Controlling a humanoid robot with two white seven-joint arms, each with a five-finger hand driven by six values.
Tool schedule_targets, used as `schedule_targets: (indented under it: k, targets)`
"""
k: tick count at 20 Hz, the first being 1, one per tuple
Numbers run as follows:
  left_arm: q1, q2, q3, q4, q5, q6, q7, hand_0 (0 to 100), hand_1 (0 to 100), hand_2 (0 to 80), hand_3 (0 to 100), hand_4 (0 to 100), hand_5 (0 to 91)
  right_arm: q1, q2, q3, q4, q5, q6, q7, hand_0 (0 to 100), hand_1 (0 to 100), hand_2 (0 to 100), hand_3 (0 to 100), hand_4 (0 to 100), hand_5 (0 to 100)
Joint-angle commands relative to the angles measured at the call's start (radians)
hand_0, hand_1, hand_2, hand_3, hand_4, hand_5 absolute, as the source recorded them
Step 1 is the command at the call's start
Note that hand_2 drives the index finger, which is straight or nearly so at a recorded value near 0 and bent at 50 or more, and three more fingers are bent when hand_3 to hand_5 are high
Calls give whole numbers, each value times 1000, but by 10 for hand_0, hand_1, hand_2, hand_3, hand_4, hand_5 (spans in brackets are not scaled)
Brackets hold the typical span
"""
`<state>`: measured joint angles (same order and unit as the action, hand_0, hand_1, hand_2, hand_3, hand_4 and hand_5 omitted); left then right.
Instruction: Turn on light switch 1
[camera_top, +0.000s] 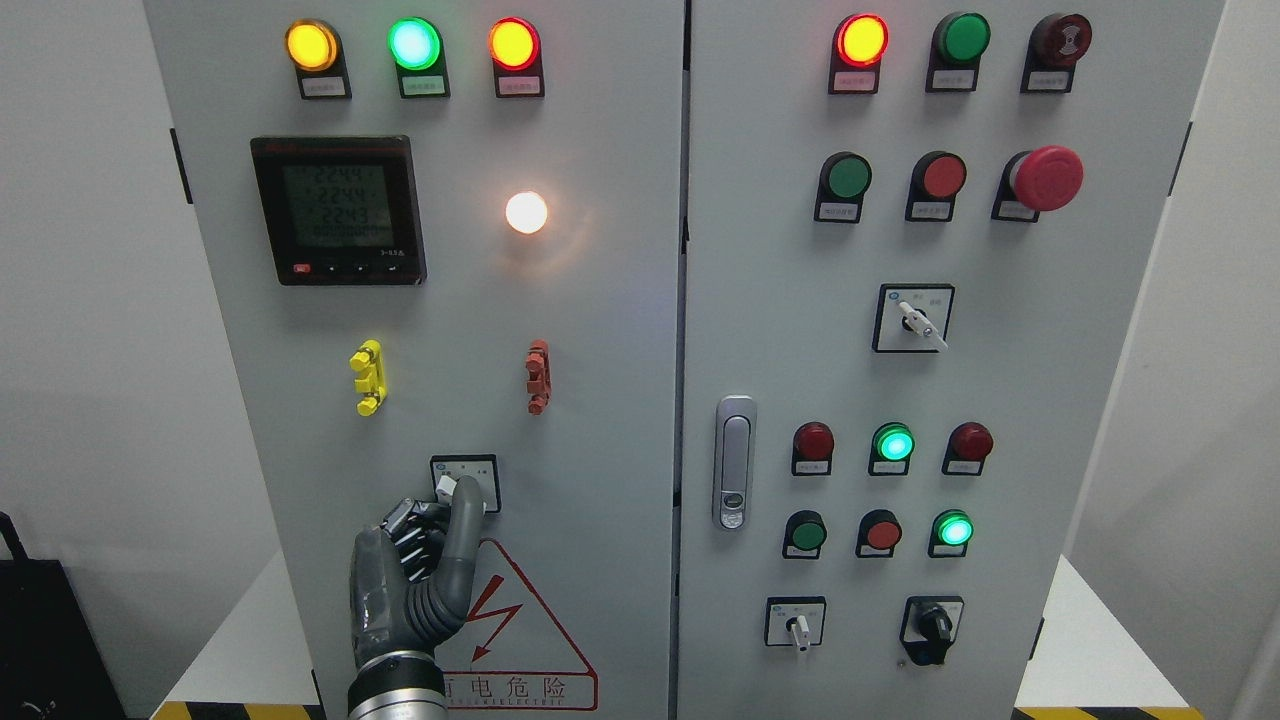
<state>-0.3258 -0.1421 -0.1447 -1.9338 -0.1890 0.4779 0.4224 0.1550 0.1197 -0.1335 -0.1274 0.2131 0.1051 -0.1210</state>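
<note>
Left hand — fingers pinching light switch 1 — just above its palm.

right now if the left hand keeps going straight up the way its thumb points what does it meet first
The left hand already has a fingertip on the small selector switch on the left cabinet door. Straight on, it meets that knob first; only bare door panel shows above, though depth is hard to judge.

A single head view is given, aimed straight and level at the grey control cabinet from close range, so that its two doors fill the picture. The left hand is seen at the lower left, with most of the panel lying above and right of it.
</note>
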Motion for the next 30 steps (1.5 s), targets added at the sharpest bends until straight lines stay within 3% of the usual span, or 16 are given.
schedule_targets:
  k: [1,8,12,15,17,19,22,24,26,28,29,30]
  targets:
    - [27,4,1,-7,-3,-27,1,202,361,651,1000,1000,874,0,0,0,0,0,-1,0,54,0,0,0,0,0]
    - [189,25,1,-7,-1,-257,-1,197,367,655,1000,1000,877,0,0,0,0,0,-1,0,54,0,0,0,0,0]
    - [359,47,13,7,6,-425,-2,198,364,664,1000,1000,877,0,0,0,0,0,-1,0,54,0,0,0,0,0]
    - [505,76,17,126,80,-606,-19,207,351,664,1000,1000,874,0,0,0,0,0,-1,1,54,0,0,0,0,0]
    - [562,96,34,259,97,-721,-34,213,349,649,1000,1000,861,0,0,0,0,0,-1,1,54,0,0,0,0,0]
    - [580,101,86,425,105,-822,-89,222,354,641,1000,1000,857,0,0,0,0,0,-1,1,54,0,0,0,0,0]
    - [587,104,128,693,131,-982,-213,237,350,627,1000,1000,853,0,0,0,0,0,-1,0,54,0,0,0,0,0]
    - [587,104,161,894,131,-1080,-302,242,334,595,1000,1000,839,0,0,0,-1,0,-1,0,54,0,0,0,0,0]
    - [587,102,171,1088,131,-1168,-350,245,310,533,991,1000,802,0,0,0,0,0,-1,0,54,0,0,0,0,0]
    - [585,102,165,1234,125,-1222,-375,238,288,482,938,984,741,0,0,0,0,0,-1,0,54,0,0,0,0,0]
    - [583,102,165,1289,126,-1226,-385,227,268,401,822,874,612,0,0,0,0,0,-1,0,54,0,0,0,0,0]
    - [580,101,165,1349,128,-1226,-395,224,257,362,758,817,544,0,0,0,0,0,-1,1,54,0,0,0,0,0]
